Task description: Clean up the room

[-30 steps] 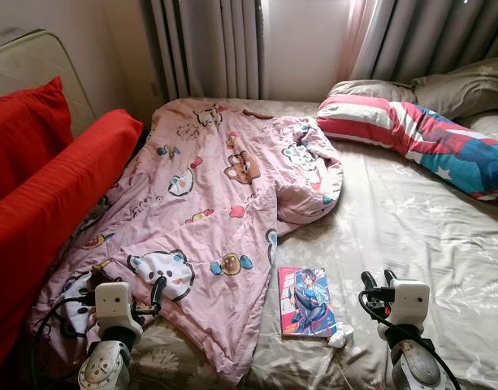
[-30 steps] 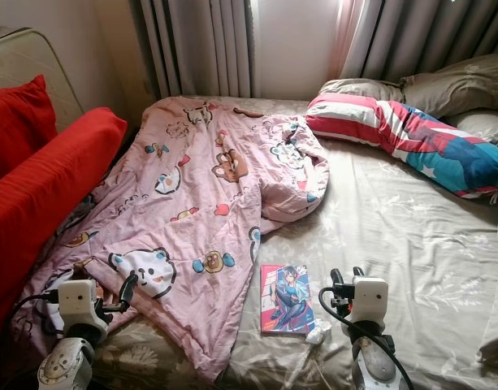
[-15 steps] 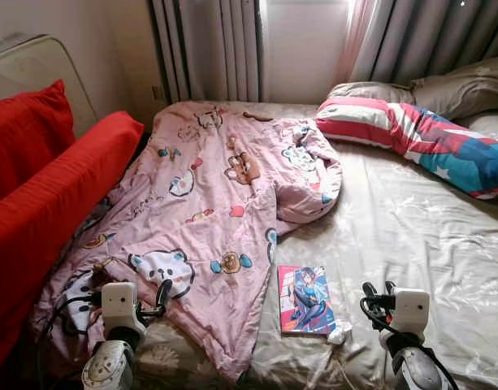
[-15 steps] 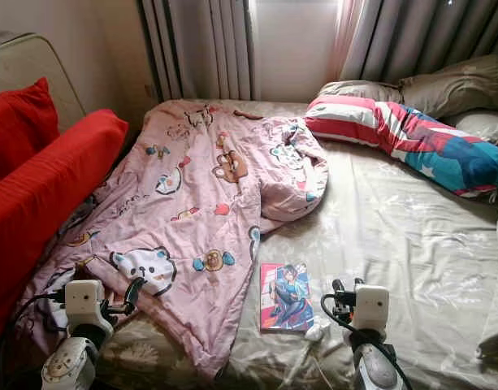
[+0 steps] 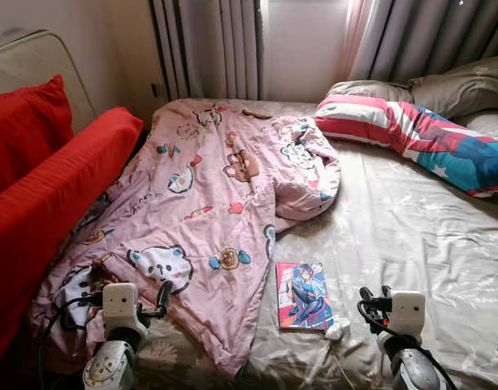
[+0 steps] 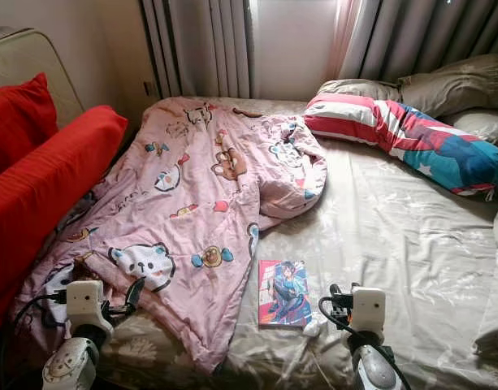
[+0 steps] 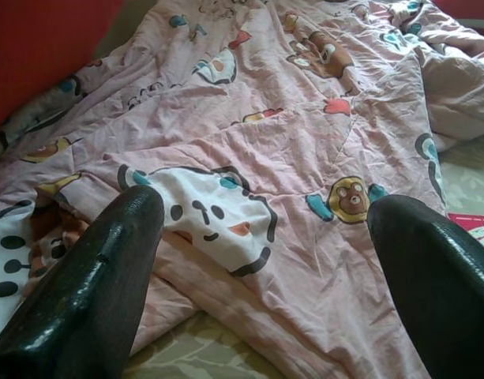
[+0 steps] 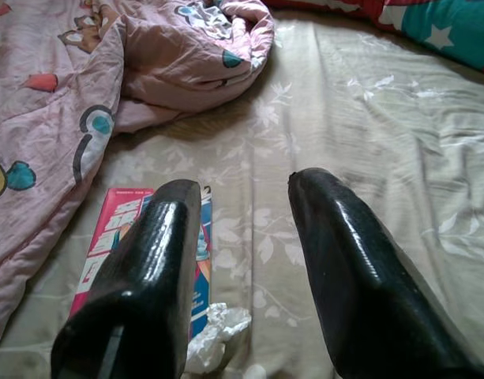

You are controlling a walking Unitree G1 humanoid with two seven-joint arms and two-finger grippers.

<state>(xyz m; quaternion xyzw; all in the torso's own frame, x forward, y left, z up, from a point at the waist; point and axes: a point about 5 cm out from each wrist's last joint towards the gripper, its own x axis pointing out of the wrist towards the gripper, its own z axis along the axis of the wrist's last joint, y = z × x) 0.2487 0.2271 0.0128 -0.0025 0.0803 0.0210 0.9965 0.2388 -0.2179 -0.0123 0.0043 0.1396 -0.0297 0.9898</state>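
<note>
Crumpled tissue (image 5: 338,330) is lying against the comic book's (image 5: 302,295) near corner: light, soft, crushable, best pinched whole. I am holding my right gripper (image 8: 242,260) part-open, empty, just beside it.

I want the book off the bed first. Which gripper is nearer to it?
Right. The right gripper hovers open just beside the book, near the crumpled tissue. The left gripper is open over the pink blanket, farther away.

We see two silver arms ending in boxy white wrist housings, looped black cables, and glossy black jaws on the left gripper (image 5: 162,294) and right gripper (image 5: 374,296).
</note>
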